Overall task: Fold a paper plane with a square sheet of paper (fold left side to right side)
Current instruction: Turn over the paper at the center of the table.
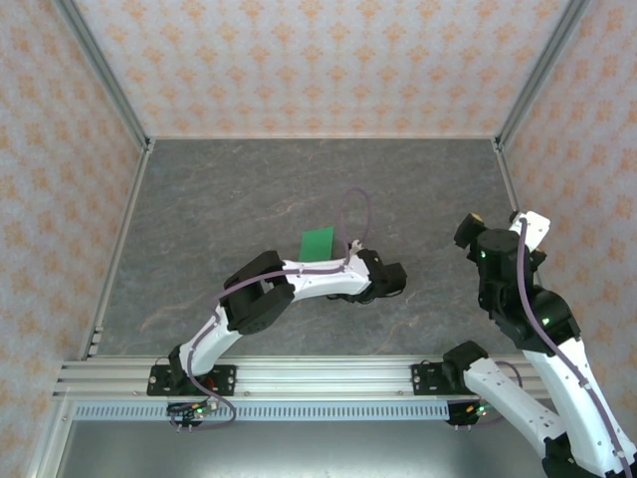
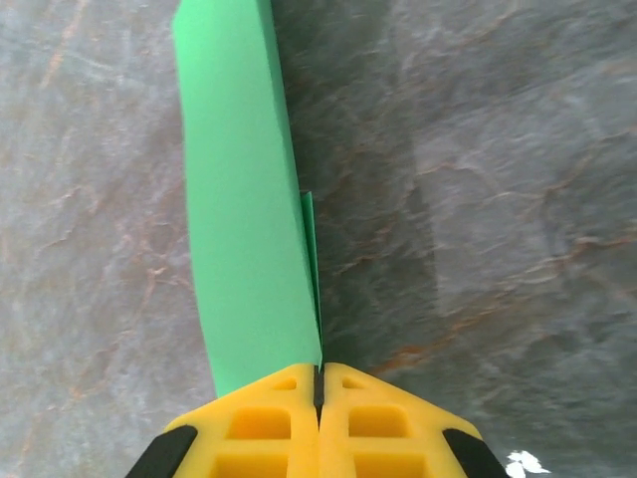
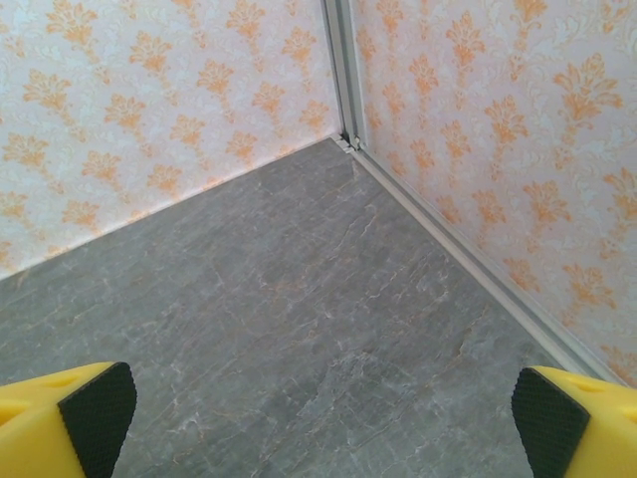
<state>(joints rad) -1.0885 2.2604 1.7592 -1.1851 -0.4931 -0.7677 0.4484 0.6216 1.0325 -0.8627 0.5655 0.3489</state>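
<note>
**A:** Status?

**B:** The left gripper [image 2: 319, 383] is seen closed, with the near corner of the square sheet of paper [image 2: 244, 199] apparently pinched at the tips. The sheet is creased into a narrow strip and laid on the worktop [image 1: 249, 189] mid-scene, just far of the left arm. The right gripper [image 3: 323, 418] is held wide, nothing in it, off to the right.

**A:** Risks?

**B:** Only a corner is gripped, so slip-out is expected if it is pulled. The layers could be sheared apart and the crease skewed, since the far end isn't pinned. Tearing is possible if it is dragged.

**A:** Containers?

**B:** None to be reported.
</note>
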